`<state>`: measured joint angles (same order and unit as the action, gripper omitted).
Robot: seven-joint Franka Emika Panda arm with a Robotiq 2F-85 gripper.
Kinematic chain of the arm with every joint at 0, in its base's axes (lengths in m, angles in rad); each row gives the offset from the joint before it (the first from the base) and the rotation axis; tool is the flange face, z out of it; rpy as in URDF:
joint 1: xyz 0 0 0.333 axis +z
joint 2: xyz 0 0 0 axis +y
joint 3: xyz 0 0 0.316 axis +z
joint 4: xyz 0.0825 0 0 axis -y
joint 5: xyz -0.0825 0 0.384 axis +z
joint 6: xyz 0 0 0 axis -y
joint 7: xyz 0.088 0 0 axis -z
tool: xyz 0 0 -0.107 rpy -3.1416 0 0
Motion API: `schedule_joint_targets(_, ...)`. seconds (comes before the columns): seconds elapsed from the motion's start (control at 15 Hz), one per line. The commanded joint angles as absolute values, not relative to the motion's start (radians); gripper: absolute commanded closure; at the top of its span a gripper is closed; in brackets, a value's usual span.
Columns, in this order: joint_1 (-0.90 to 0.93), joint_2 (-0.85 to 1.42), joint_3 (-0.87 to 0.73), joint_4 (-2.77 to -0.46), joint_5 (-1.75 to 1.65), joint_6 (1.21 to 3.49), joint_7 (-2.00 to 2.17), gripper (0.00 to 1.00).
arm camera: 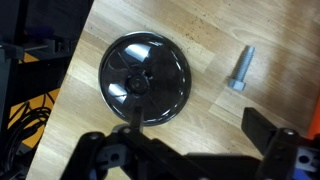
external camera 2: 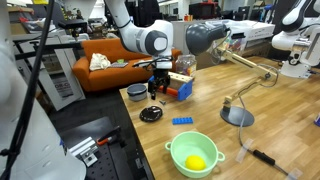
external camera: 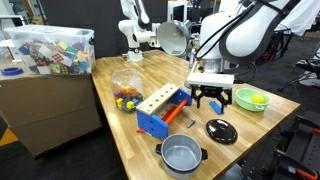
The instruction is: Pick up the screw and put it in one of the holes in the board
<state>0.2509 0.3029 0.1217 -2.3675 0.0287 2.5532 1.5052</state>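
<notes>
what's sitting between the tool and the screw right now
Nothing visible. In the wrist view the screw lies on the bare table, beside the black lid but apart from it, and the open tool hangs above with no object between.

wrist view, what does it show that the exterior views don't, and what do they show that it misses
Clearest in the wrist view: the grey screw, lying on the wooden table beside the lid and apart from it. It looks very small from outside.
Only an exterior view: the board with its row of holes on the blue tray, the steel pot and the green bowl.
Shared: the screw, the black lid, the table, and the gripper, open and holding nothing.
</notes>
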Motion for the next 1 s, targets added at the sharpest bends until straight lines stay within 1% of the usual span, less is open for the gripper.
schedule_joint_targets(0.0, 0.261, 0.302, 0.112, -2.366, 0.035, 2.551, 1.500, 0.00)
schedule_joint_targets(0.33, 0.274, 0.318, 0.093, -2.351, 0.027, 2.562, 1.576, 0.00)
schedule_joint_targets(0.93, 0.289, 0.418, 0.091, -2.262, 0.044, 2.564, 1.669, 0.00)
